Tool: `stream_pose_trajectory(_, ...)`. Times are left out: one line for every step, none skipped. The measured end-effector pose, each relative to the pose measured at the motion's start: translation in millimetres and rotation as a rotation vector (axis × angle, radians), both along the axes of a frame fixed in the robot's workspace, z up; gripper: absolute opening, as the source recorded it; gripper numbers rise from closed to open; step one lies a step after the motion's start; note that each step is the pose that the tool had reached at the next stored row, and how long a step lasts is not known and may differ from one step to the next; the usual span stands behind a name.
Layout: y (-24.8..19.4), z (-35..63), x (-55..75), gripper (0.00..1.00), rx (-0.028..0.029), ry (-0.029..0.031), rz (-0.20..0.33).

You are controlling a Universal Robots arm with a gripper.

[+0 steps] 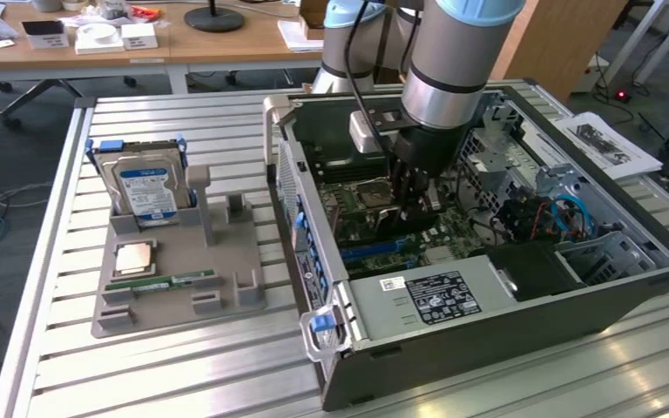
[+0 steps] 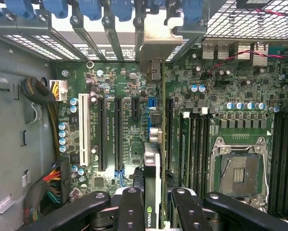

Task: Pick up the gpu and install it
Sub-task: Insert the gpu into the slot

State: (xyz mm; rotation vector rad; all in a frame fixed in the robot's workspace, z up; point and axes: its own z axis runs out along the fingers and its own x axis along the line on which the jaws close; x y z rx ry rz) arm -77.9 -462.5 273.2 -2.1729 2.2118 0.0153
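We see the gripper (image 2: pixel 156 193) pinching the gpu (image 2: pixel 152 154), card standing on edge over the motherboard (image 2: pixel 221 96) (bracket (image 2: pixel 156 48) toward the case (image 1: pixel 509 331) rear), likely to line up with the expansion slots (image 2: pixel 117 134).

My arm (image 1: pixel 445 70) reaches down into the open computer case (image 1: pixel 486 348), which lies on its side on the slatted metal table (image 1: pixel 172 366). My gripper (image 1: pixel 414 198) hangs low over the motherboard (image 1: pixel 352 222), clamped on the gpu (image 1: pixel 418 219), a dark card held on edge. On the exterior view's left, well apart from the case, a grey holder (image 1: pixel 166 309) carries an upright blue-labelled hard drive (image 1: pixel 145 187), a CPU (image 1: pixel 135 259) lying flat and a green RAM stick (image 1: pixel 178 281).
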Motion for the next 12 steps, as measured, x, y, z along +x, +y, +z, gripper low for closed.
stream_pose_trajectory(-0.1, 0.0, 0.0, 0.27, -0.0001, 0.0, 0.0)
stream_pose_trajectory(-0.2, 0.0, -0.2, 0.27, -0.0001, 0.0, 0.0)
stream_pose_trajectory(-0.2, -0.1, -0.8, 0.27, 0.0, -0.0001, 0.0)
stream_pose_trajectory(-0.2, -0.3, -1.7, 0.27, 0.0, -0.0001, 0.0)
stream_pose_trajectory(-0.2, -0.2, -2.5, 0.27, -0.0001, 0.0, 0.0)
stream_pose_trajectory(-0.2, -0.2, -3.3, 0.27, -0.0002, 0.0, 0.0)
stream_pose_trajectory(-0.2, -0.3, -3.9, 0.27, -0.0001, 0.0, 0.0)
stream_pose_trajectory(-0.2, -0.4, -4.3, 0.27, 0.0, 0.0, 0.0)
stream_pose_trajectory(-0.2, -0.4, -4.5, 0.27, 0.0, 0.0, 0.0)
stream_pose_trajectory(-0.3, -0.4, -4.6, 0.27, -0.0001, 0.0, 0.0)
stream_pose_trajectory(-0.5, -0.5, -4.6, 0.27, -0.0001, 0.0, 0.0)
stream_pose_trajectory(-0.5, -0.5, -5.0, 0.27, -0.0001, 0.0, 0.0)
